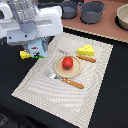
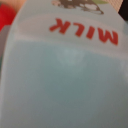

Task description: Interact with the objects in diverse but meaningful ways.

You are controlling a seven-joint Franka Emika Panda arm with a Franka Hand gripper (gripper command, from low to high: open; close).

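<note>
In the wrist view a white-blue milk carton [image 2: 65,75] with red "MILK" lettering fills almost the whole picture, very close to the camera. From the exterior view, my gripper [image 1: 36,45] hangs right over that milk carton [image 1: 36,50] at the placemat's left edge. A bit of the yellow box [image 1: 23,54] shows beside it. The fingers are closed on the carton. A red tomato [image 1: 67,62] rests on a small wooden plate [image 1: 75,72] mid-mat. The cheese wedge [image 1: 86,50] lies beyond it.
A knife [image 1: 86,58] and a fork [image 1: 65,80] with orange handles lie on the striped placemat [image 1: 95,95]. Two grey pots [image 1: 69,7] [image 1: 93,11] and a cream round vessel [image 1: 122,17] stand on the brown surface at the back.
</note>
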